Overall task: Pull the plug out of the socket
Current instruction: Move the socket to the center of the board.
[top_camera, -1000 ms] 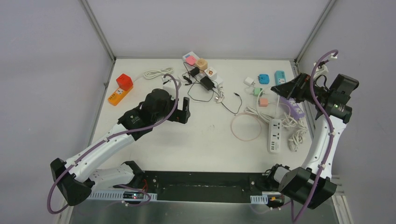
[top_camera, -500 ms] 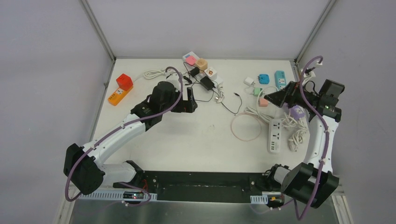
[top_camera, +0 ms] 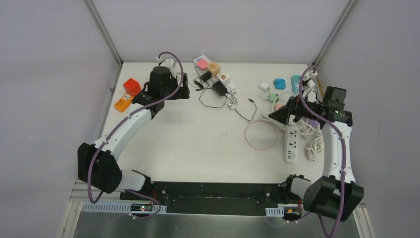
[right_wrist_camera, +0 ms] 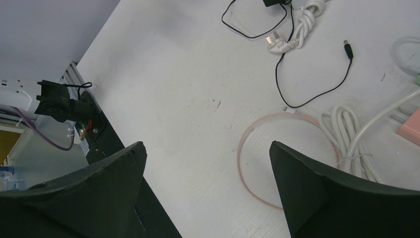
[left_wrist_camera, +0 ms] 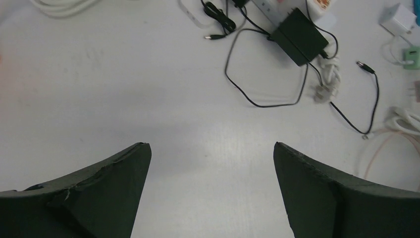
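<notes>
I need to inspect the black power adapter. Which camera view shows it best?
The left wrist view: the black power adapter lies whole and large there, seen from above. The top external view shows it small. The right wrist view catches only its edge at the top border.

in the left wrist view the top edge cuts off a coiled white cable and the white power strip, so we cannot see its sockets there. the right edge crops a green adapter. in the right wrist view a black power brick is sliced by the top edge, a pink adapter by the right. from above, the right arm hides most of a purple strip and part of a blue block. the plugs are too small for us to tell which are seated.
</notes>
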Robot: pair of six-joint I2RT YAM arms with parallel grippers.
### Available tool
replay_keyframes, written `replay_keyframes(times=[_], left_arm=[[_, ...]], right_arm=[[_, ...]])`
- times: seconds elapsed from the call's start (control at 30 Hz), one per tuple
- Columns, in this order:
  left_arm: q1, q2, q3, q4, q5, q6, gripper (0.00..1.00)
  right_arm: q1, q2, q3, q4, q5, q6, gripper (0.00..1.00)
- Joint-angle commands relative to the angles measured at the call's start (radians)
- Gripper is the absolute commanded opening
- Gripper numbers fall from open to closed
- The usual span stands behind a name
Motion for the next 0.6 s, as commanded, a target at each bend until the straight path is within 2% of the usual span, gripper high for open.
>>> replay_keyframes(times=[0.0,0.13,0.3,0.57], left_arm=[[0.107,0.006,0.081,-0.055,-0.07,0.288,0.99],[0.204,0.055,0.091,-0.038,-0.116,0.459,0.99],[0.353,0.146,0.13,-0.022,-0.112,0.45,0.99],[0.393,0.273,0.264,-0.022,-0.14,0.535,0.99]], right_arm=[[0.032,-0.018,0.036,-0.04,0.021,-0.076,1.0],[0.052,-0.01,0.047,-0.056,0.036,-0.084,1.0],[0.071,0.012,0.062,-0.094,0.053,-0.121,1.0],[0.069,0.076,0.078,-0.212,0.019,-0.289,1.0]])
